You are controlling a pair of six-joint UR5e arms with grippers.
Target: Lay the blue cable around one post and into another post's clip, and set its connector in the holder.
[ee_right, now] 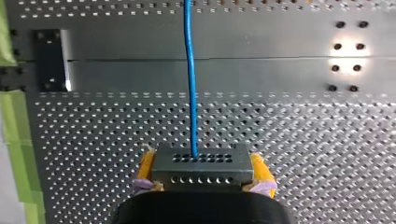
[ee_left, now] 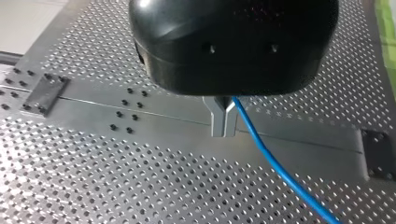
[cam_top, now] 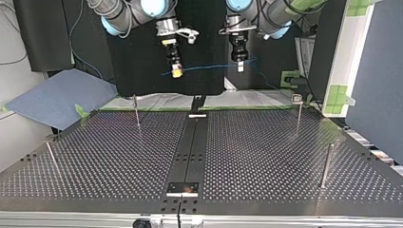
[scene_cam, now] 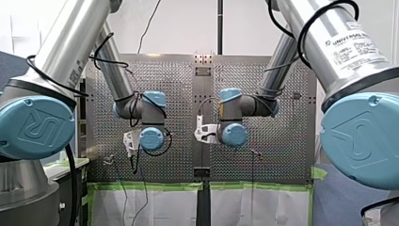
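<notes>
We logged right gripper [ee_right: 201,161] clamped on connector [ee_right: 201,173], left gripper [ee_left: 223,128] pinched shut on cable [ee_left: 273,161] strung between them. Posts [cam_top: 137,111] stood on table [cam_top: 266,156], well below both.

Thin blue cable [ee_right: 189,70] stretches level in mid-air (dark perforated connector [ee_right: 201,170] at one end).

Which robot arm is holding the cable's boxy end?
My right end effector: its yellow pads clamp the dark connector. My left end effector grips only the blue cable itself.
</notes>
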